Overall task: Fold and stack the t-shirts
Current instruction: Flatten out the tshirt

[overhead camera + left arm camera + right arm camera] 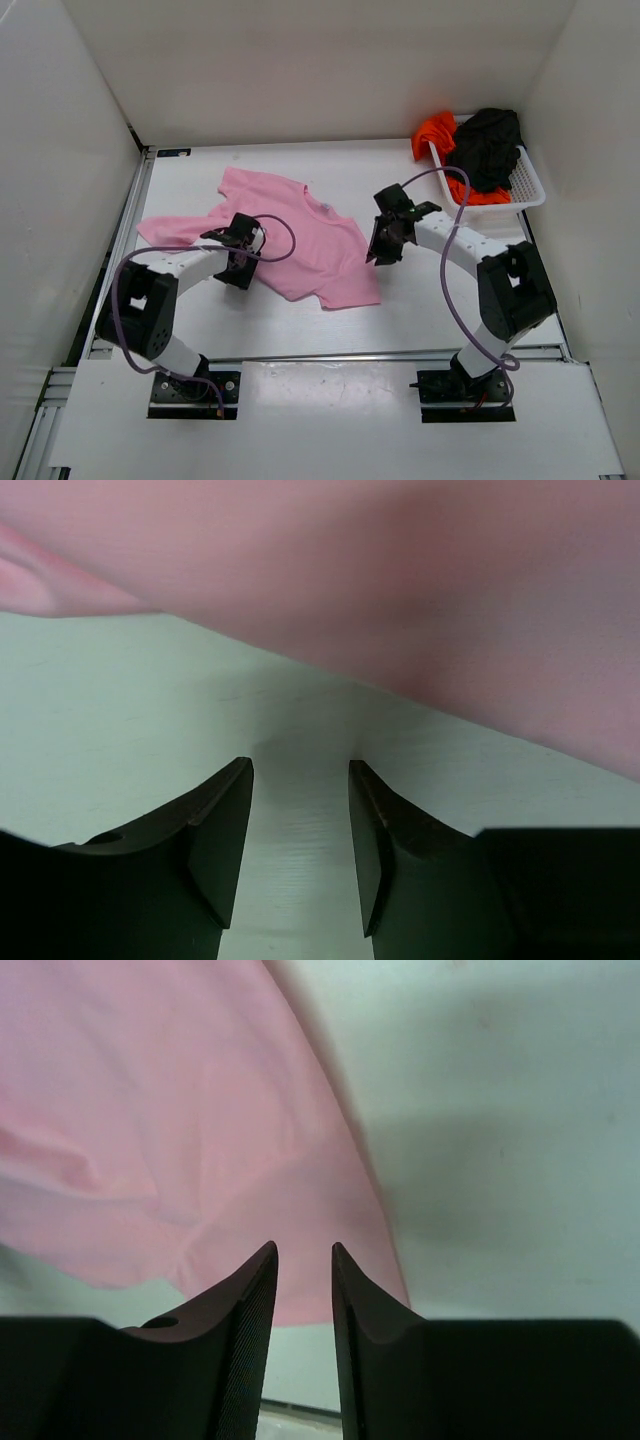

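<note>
Pink t-shirt (320, 250) just ahead of jaws

Bright, even light with soft shadows; wrist views blur the near pink t-shirt (400, 600).

White table (400, 320), matte, faint grain visible close up. Boxed in by plain white panels: left wall (50, 180), far wall (320, 70), right wall (600, 200). Metal rail (330, 354) runs along the near edge, with a white board (330, 425) nearer still. Light is even, shadows soft.
</note>
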